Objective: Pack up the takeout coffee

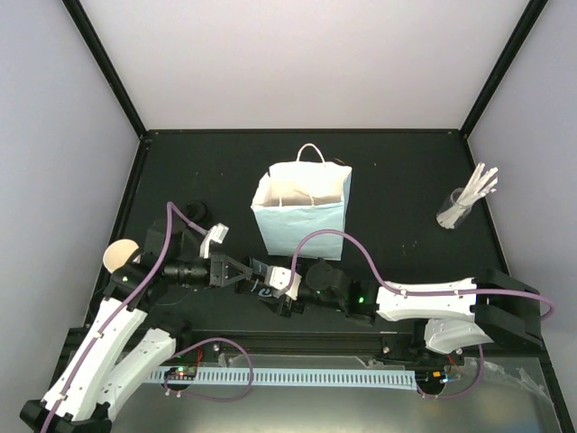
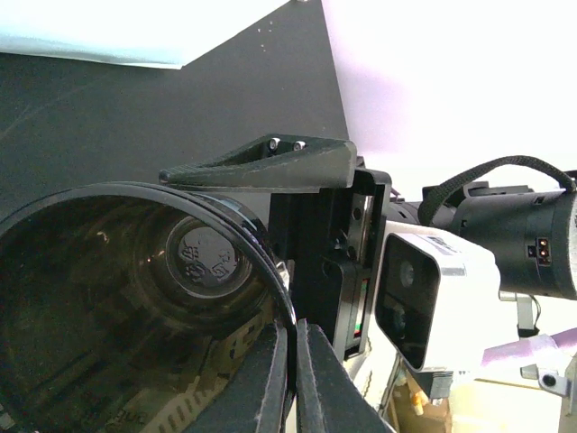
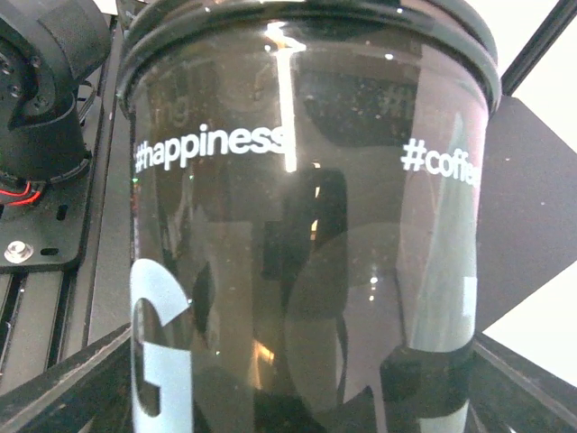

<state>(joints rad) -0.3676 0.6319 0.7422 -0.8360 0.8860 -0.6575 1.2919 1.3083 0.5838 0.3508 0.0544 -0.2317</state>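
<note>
Right wrist view: the right gripper point(image 3: 302, 336) stands wide, one finger point(image 3: 63, 388) in each lower corner, and the black cup point(image 3: 306, 225) fills the space between them. Its glossy wall carries white "#happiness" and "#coffe…" lettering, with a ridged band at the end farthest from the wrist. I cannot tell whether the fingers press on the wall or only flank it.

Left wrist view: the left gripper point(image 2: 290, 365) is pinched tight on the cup's rim, one finger inside the mouth and one outside. The camera looks into the dark interior, down to the round bottom. Above the rim a black finger of the right gripper lies along the cup's outside, with a white camera housing point(image 2: 416, 293) beside it.

Top view: the two grippers meet tip to tip over the table point(image 1: 397, 180), with the cup between them. The light-blue paper bag point(image 1: 302, 212) stands just beyond them. A cream cup point(image 1: 120, 257) sits well behind the left gripper, beside that arm. The glass of white sticks point(image 1: 464, 206) is far off past the right arm.
</note>
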